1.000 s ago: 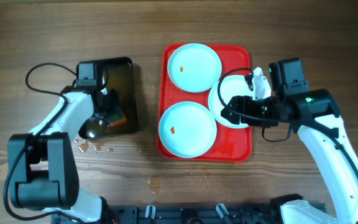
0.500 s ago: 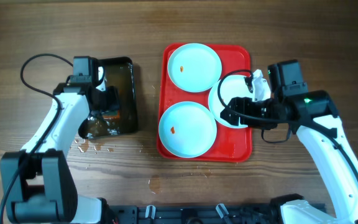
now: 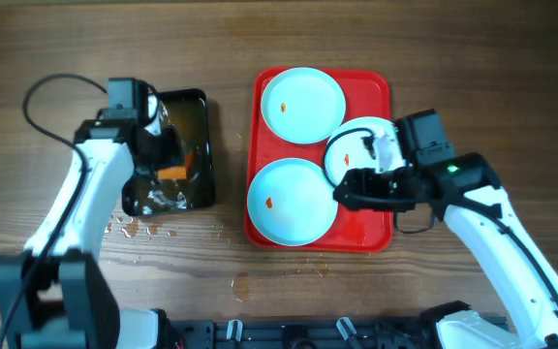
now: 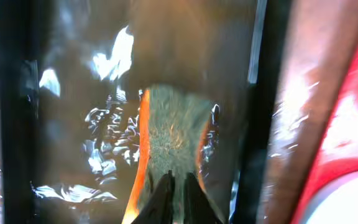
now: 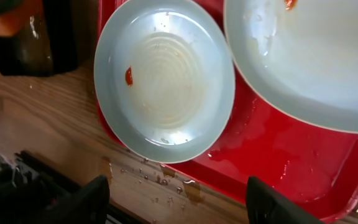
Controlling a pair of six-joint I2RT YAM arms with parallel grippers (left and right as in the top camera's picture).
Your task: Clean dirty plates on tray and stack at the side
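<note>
Three pale blue plates lie on the red tray [image 3: 376,228]: one at the back [image 3: 302,104], one at the front left [image 3: 292,201] and one at the right [image 3: 353,145], partly under my right arm. Each shows a small orange stain. My right gripper [image 3: 342,189] is open and empty, above the tray between the front and right plates. In the right wrist view the front plate [image 5: 165,78] and the right plate [image 5: 309,56] lie ahead of the open fingers [image 5: 178,199]. My left gripper [image 4: 176,182] is shut on an orange and green sponge [image 4: 169,140] over the water.
A black tray of water [image 3: 197,136] stands left of the red tray, with my left gripper [image 3: 168,165] and the sponge [image 3: 174,173] over it. Water drops lie on the wooden table [image 3: 260,286] in front of both trays. The table's front edge is close below.
My left gripper has moved toward the back of the black tray with the sponge. My right gripper has shifted left and forward over the red tray, uncovering more of the right plate.
</note>
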